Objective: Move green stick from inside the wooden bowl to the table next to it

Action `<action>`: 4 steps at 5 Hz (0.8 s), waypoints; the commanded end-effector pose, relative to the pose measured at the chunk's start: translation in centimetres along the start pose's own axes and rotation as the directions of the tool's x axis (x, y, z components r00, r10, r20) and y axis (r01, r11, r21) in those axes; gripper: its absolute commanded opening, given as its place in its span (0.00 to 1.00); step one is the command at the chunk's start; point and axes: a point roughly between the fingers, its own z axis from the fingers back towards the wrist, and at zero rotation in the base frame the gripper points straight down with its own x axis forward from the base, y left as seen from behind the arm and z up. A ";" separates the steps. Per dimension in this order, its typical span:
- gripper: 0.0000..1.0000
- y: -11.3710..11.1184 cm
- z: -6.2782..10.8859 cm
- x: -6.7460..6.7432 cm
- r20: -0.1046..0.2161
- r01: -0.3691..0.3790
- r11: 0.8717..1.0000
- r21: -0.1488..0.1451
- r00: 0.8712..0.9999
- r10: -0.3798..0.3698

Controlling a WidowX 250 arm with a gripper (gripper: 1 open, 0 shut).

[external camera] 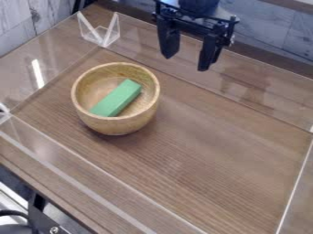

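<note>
The task looks barely begun: the flat, bright green rectangular stick [117,98] lies inside the round, light tan wooden bowl [90,116], leaning against its inner wall, and nothing has been lifted out. The black gripper [191,53] hangs with its jaws spread and empty, pointing down, with the bowl below it and to its left in the picture, well apart. Reaching, grasping, lifting and setting the stick on the dark brown wood-grain table [221,146] beside the bowl all remain.

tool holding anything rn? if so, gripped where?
Nothing is held. The tool hangs open above the table, with nothing between its fingers. The green stick lies inside the wooden bowl, apart from the tool.
</note>
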 end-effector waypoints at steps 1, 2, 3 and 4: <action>1.00 1.3 -0.7 0.3 -0.017 0.020 1.000 0.008 1.000 -0.020; 1.00 3.0 -1.2 0.5 -0.028 0.037 0.999 0.017 0.999 -0.037; 1.00 4.0 -0.8 -0.2 -0.025 -0.018 1.000 0.024 1.000 0.019; 1.00 4.3 -0.5 -0.6 -0.029 -0.067 0.997 0.030 0.997 0.068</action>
